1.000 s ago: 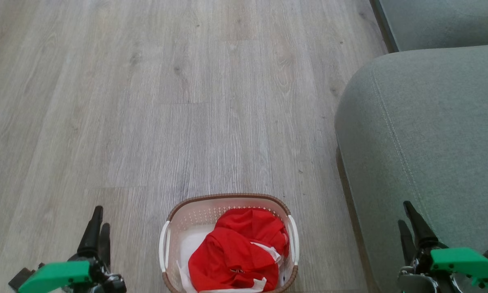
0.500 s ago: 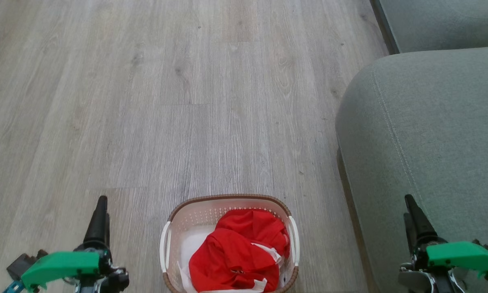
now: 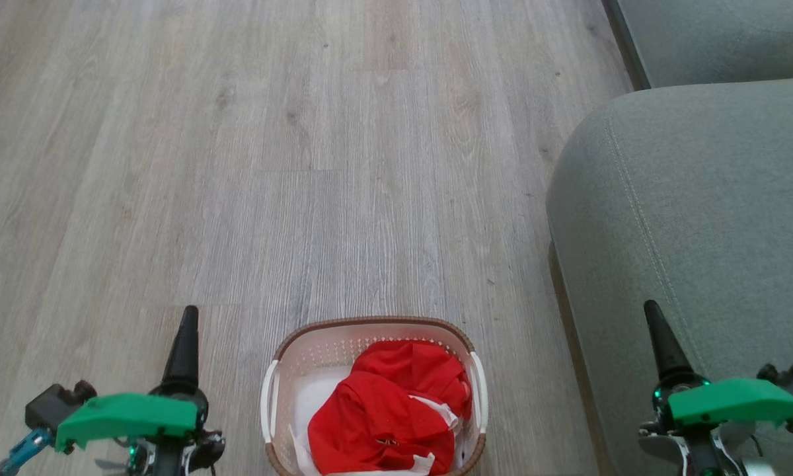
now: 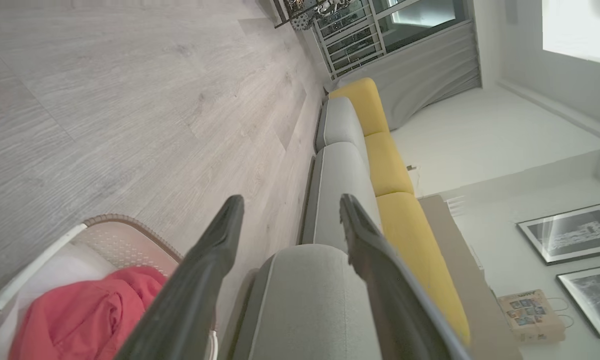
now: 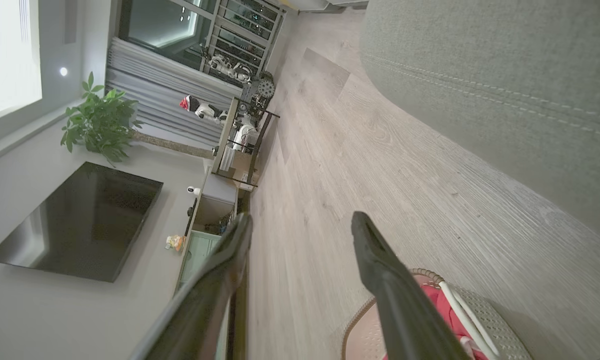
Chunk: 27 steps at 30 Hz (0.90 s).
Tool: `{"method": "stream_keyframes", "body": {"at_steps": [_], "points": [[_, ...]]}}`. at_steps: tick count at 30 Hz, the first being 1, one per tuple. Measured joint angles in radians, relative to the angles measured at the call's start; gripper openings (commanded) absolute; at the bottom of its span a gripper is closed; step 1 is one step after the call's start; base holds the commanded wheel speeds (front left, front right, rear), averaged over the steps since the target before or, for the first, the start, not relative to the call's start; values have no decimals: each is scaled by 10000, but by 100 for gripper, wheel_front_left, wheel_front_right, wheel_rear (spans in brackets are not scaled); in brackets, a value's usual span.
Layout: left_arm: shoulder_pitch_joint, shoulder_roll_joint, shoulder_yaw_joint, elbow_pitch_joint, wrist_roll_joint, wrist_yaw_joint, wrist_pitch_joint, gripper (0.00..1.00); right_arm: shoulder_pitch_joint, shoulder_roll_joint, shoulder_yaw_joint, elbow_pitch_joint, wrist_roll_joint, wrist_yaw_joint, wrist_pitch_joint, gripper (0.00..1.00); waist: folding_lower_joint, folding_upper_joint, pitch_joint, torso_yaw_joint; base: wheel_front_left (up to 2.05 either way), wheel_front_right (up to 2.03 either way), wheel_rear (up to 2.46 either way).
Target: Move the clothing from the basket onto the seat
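The white perforated basket (image 3: 370, 324) with a brown rim stands on the floor at the bottom centre. Crumpled red clothing (image 3: 390, 413) with white trim lies inside it. The grey-green seat (image 3: 694, 218) fills the right side, its rounded corner close to the basket. My left gripper (image 3: 186, 327) hovers above the floor left of the basket, open and empty. My right gripper (image 3: 654, 324) hangs over the seat's front edge, open and empty. The left wrist view shows my left gripper (image 4: 291, 200) open, with the clothing (image 4: 90, 310), basket (image 4: 130, 222) and seat (image 4: 305, 300) beneath.
Pale wood-plank floor (image 3: 271, 165) stretches ahead and to the left. A second sofa cushion (image 3: 720, 39) lies at the top right. Yellow back cushions (image 4: 390, 170) line the sofa. A dark TV screen (image 5: 80, 220), a plant (image 5: 100, 125) and a cluttered rack (image 5: 245, 130) stand along the far wall.
Both grippers have risen in the head view and turned edge-on, the left shifting right toward the basket. Basket and clothing lie as before.
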Motion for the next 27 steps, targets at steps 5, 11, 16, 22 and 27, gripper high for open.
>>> {"method": "stream_keyframes", "body": {"at_steps": [5, 11, 16, 22, 27], "points": [[35, 2, -163, -82, 972, 86, -184, 100, 5, 0, 102, -125, -711, 0, -117, 100, 0, 0, -7, 14, 0, 0, 0], [76, 10, -320, -194, 2000, 198, -357, 100, 11, 0, 255, -165, -1553, 0, -295, 100, 0, 0, -16, 32, 0, 0, 0], [122, 19, -355, -261, 2750, 349, -454, 100, 12, -2, 316, -217, -2213, 0, -453, 100, 0, 0, -28, 33, 0, 0, 0], [360, 52, -420, -378, 3568, 462, -644, 100, 13, -2, 395, -328, -2955, 2, -621, 100, 0, 0, -46, 47, 0, 0, 0], [414, 63, -558, -472, 4188, 604, -802, 100, 14, -2, 472, -395, -3544, 2, -771, 100, 0, 0, -66, 68, 0, 0, 0]]}}
